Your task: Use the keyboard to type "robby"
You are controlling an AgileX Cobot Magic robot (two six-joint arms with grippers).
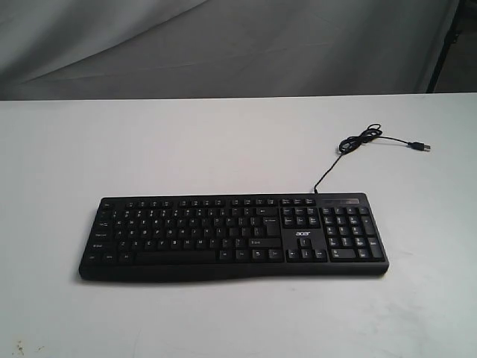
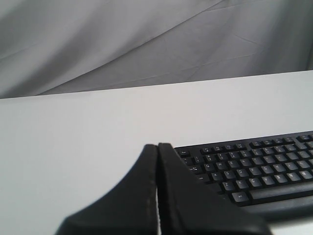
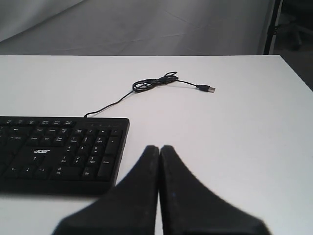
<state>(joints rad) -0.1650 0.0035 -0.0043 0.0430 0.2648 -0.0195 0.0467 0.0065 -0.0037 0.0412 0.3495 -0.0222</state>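
Note:
The black keyboard (image 1: 235, 237) with white legends and an "acer" logo lies flat near the table's front, number pad to the right. Its thin black cable (image 1: 358, 143) loops away behind it to a loose USB plug (image 1: 422, 146). Neither arm shows in the exterior view. In the left wrist view my left gripper (image 2: 157, 145) is shut and empty, hanging off the keyboard's (image 2: 254, 169) left end. In the right wrist view my right gripper (image 3: 159, 147) is shut and empty, beside the keyboard's (image 3: 58, 152) number-pad end, over bare table.
The white table (image 1: 223, 142) runs back to a grey cloth backdrop (image 1: 223, 45). A dark stand (image 1: 447, 45) rises at the far right, behind the table's back edge. The coiled cable (image 3: 151, 84) and USB plug (image 3: 208, 89) lie on the table behind the number pad.

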